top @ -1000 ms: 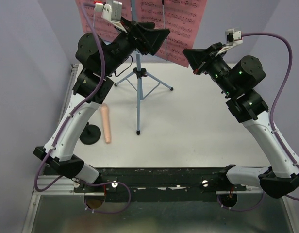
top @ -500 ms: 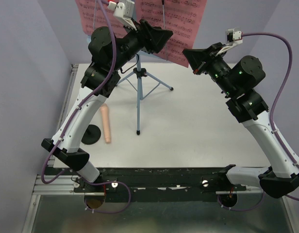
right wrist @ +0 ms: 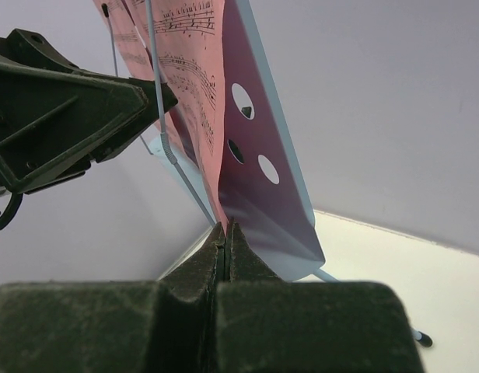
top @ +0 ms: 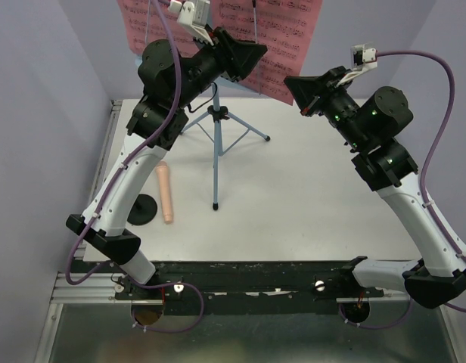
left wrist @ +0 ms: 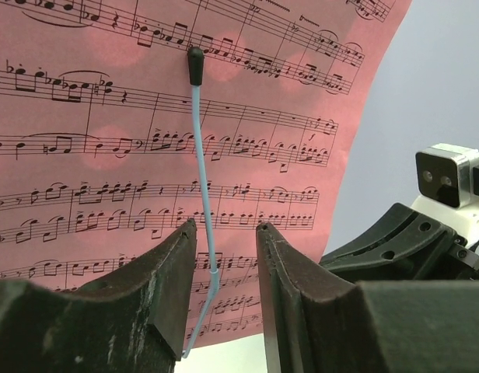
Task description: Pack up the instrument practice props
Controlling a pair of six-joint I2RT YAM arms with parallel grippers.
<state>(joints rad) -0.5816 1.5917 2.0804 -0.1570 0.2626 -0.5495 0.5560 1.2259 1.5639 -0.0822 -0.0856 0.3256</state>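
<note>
My left pincer is released, its jaws apart on either side of the blue wire page clip without touching it. My right pincer is clenched on the lower corner of a pink sheet-music page. The music stand is at twelve o'clock on the table, and the toy microphone lies at eight o'clock.

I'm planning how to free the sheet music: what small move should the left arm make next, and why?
Probably close the left gripper on the light-blue retainer wire and ease it off the pink sheet. Its fingers straddle that wire with gaps showing, the wire lies across the sheet, and the right gripper is shut on the sheet's lower edge.
</note>
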